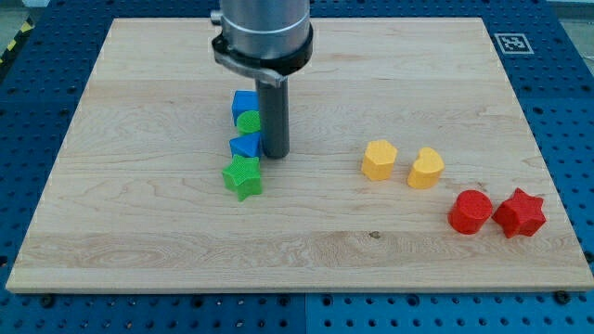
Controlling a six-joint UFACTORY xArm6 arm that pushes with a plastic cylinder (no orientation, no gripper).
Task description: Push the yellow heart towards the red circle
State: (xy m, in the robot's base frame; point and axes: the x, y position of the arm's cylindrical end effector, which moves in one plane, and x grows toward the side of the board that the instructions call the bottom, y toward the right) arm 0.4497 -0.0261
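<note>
We carry no fingers, only my tip (276, 154), almost touching blocks at nine o'clock. The yellow heart (426, 168) looks light, stiff, slidable; push its ten-o'clock side toward the red circle (470, 211).

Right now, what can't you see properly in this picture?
- Upper part of the arm: cut off by the view's top edge.
- Blue cube block and green round block: right sides hidden behind the dark rod; my tip sits just right of the small blue block.
- Small blue block's exact shape: partly hidden by the green star block.
</note>
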